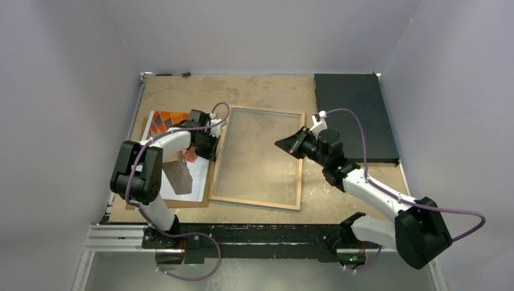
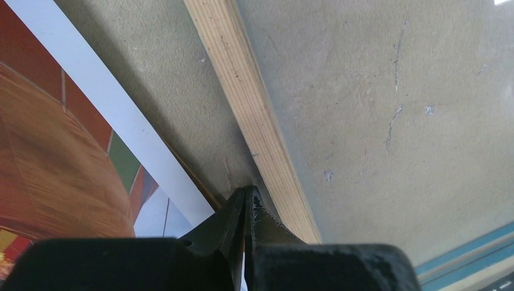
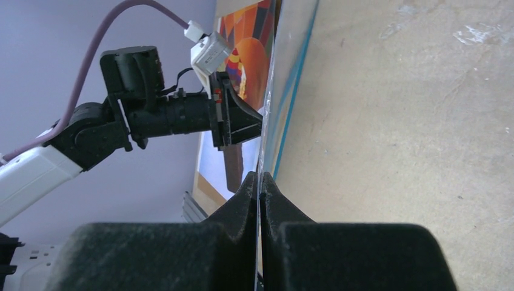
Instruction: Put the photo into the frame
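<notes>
Jaws of the left gripper (image 2: 245, 197) are pressed together with nothing seen between them. Their tips sit low against the table (image 1: 182, 91), right at the outer edge of the frame (image 2: 242, 91). Its tan wooden rim runs just past the tips, and beyond the rim is the clear pane with the table showing through.

On the gripper's other side, close by, the photo (image 2: 60, 157) lies picture-side up on a brown backing board (image 1: 176, 203). Its white border is the part nearest the fingers, and a narrow strip of table separates it from the frame. The left arm (image 1: 170, 140) reaches over the photo's middle.

The right gripper (image 3: 260, 182) is closed tip to tip as well. A thin clear edge with a blue line runs away from its tips, and I cannot tell whether the jaws pinch it or merely meet it. From above, this gripper is over the pane just inside the frame's right rim, pointing across at the left gripper on the opposite rim. The frame lies between the two, tan rear side up. Behind the right gripper a dark mat (image 1: 354, 115) fills the table's far right corner, near the frame but apart from it.
</notes>
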`<action>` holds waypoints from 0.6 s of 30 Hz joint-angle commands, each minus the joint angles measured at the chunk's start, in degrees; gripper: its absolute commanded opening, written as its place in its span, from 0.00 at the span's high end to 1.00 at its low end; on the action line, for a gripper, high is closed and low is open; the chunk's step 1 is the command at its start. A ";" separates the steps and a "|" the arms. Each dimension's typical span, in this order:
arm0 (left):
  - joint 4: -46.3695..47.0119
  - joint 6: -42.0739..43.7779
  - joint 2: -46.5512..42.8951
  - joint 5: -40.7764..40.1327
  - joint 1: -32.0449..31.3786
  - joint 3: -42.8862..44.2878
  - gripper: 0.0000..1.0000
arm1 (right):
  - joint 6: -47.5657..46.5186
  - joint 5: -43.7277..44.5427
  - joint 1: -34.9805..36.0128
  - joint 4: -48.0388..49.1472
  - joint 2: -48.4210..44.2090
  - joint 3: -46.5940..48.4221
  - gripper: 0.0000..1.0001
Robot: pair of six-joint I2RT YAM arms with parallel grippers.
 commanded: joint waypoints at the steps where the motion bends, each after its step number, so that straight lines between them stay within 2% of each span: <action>1: 1.45 -0.32 0.41 0.36 -0.53 0.72 1.00 | 0.83 -2.58 0.63 4.99 -0.51 -0.44 1.00; 18: 1.19 -0.54 0.31 0.32 -0.97 0.64 1.00 | -1.08 -2.93 1.29 7.24 -0.03 0.72 1.00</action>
